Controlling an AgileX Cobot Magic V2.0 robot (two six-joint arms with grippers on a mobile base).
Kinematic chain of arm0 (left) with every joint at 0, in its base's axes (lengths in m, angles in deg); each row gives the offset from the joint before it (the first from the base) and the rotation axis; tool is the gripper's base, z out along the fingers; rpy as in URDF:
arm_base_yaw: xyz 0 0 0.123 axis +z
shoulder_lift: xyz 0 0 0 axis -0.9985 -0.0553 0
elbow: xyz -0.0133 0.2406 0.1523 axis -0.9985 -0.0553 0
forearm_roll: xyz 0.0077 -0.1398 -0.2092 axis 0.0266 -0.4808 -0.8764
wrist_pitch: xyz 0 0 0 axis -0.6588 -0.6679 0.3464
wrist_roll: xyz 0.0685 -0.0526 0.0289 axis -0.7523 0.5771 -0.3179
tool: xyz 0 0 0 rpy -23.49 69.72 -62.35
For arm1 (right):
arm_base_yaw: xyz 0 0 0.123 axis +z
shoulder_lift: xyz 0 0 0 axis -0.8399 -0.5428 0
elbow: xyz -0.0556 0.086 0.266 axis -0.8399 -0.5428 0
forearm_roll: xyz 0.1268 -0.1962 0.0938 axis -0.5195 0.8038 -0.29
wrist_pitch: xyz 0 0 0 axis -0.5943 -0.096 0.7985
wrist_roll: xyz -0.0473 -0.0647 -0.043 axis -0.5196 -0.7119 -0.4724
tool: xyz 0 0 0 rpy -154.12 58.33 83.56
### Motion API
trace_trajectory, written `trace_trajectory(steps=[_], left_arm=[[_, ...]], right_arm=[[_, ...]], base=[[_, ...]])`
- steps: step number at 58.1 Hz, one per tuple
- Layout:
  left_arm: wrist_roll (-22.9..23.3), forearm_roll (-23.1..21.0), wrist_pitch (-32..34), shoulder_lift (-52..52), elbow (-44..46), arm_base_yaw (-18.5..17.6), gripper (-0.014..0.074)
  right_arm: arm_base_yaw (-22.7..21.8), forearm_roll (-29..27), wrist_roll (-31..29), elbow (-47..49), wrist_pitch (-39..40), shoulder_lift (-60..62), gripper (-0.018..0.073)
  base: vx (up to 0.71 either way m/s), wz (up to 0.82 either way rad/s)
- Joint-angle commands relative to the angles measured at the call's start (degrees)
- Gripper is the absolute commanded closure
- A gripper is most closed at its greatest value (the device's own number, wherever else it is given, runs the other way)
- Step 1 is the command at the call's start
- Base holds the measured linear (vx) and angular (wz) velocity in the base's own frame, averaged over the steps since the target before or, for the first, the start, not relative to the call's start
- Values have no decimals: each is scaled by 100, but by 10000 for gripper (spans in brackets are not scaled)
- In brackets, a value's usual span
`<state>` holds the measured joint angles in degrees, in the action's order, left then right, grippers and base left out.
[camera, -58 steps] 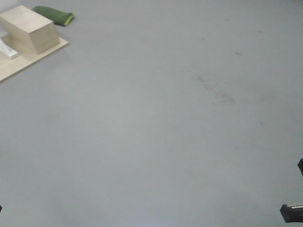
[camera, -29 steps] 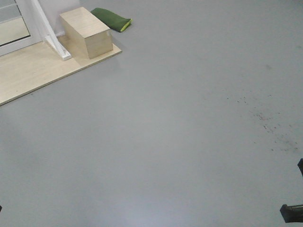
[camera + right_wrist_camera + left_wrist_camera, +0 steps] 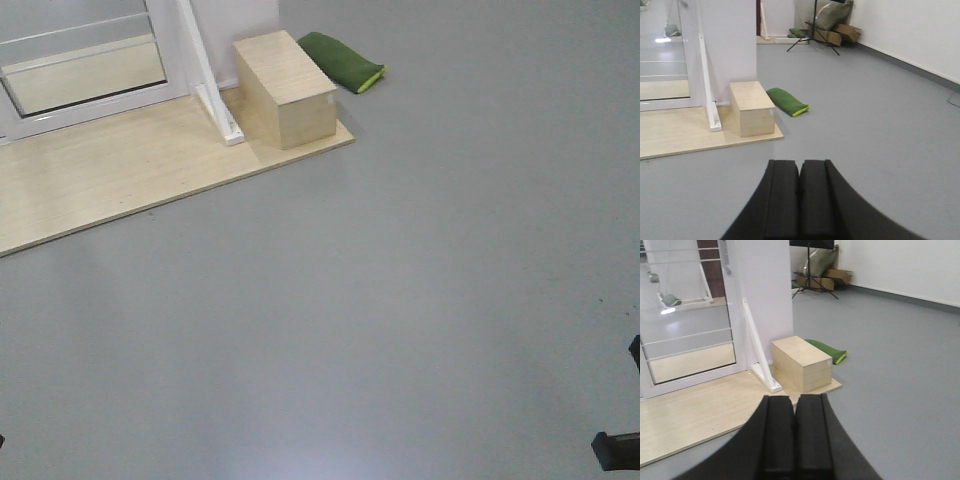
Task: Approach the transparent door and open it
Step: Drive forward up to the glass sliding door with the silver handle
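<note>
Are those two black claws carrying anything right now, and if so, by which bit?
Nothing is held. The left gripper and the right gripper are both shut, jaws pressed together with nothing between them.

A wide room with a grey floor (image 3: 420, 300) and white walls (image 3: 900, 265).
A pale wood board (image 3: 100, 190) lies on the floor. On its corner stands a wooden box (image 3: 285, 90), beside a white panel (image 3: 765, 290) with a slanted white brace (image 3: 757, 347). A green cushion (image 3: 343, 60) lies just behind the box. Far back, a black tripod (image 3: 809, 262) stands near cardboard boxes (image 3: 837, 276).
</note>
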<state>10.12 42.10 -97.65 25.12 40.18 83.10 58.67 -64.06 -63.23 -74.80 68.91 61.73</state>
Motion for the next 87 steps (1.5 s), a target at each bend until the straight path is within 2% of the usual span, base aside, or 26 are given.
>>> trace_trajectory(steps=[1,46,87], left_arm=[[47,-14,488,67,-174,-21,594],[47,-14,488,67,-174,-21,594],[47,-14,488,67,-174,-21,594]], right_arm=[[-13,8,-17,-76,475,81,559],[-13,8,-17,-76,475,81,559],[-13,8,-17,-76,464,81,559]], base=[[44,47],[43,47],[41,11]])
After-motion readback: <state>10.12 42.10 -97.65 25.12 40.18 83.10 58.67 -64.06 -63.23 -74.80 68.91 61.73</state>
